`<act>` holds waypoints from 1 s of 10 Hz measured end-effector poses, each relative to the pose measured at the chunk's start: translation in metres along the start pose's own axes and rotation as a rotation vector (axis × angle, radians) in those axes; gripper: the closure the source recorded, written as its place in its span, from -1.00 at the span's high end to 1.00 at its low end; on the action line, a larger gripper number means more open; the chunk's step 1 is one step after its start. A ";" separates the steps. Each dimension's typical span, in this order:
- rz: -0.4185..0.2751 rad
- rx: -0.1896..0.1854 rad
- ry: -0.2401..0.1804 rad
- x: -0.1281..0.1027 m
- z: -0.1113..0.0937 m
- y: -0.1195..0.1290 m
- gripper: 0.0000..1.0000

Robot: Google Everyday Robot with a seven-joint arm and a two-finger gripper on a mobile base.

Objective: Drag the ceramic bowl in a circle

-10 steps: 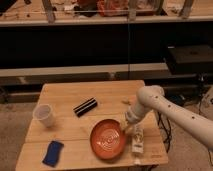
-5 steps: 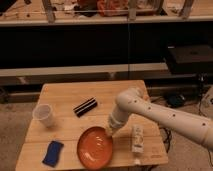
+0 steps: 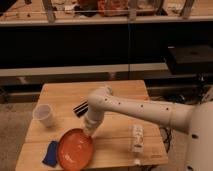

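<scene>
Fingers [image 3: 88, 132] press the ceramic bowl's [image 3: 75, 148] upper right rim.

On the counter [image 3: 65, 95]: 1 ceramic bowl [image 3: 75, 149], lower left; 1 plastic cup [image 3: 44, 115], left; 1 blue cloth [image 3: 50, 153], bottom left; 1 black bar-shaped item [image 3: 81, 107], center; 1 white bottle [image 3: 137, 140], lower right. 1 pincer [image 3: 89, 132], at bowl's upper-right rim.

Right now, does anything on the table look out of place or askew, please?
Yes. The ceramic bowl sits at the table's front edge, its rim seeming to overhang slightly and touching the blue cloth. The gripper is at its far rim. A white bottle lies on its side.
</scene>
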 end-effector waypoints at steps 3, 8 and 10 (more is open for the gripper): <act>0.093 0.024 0.025 0.022 0.002 0.023 -1.00; 0.327 0.059 0.075 -0.011 -0.016 0.119 -1.00; 0.424 0.057 0.097 -0.047 -0.030 0.158 -1.00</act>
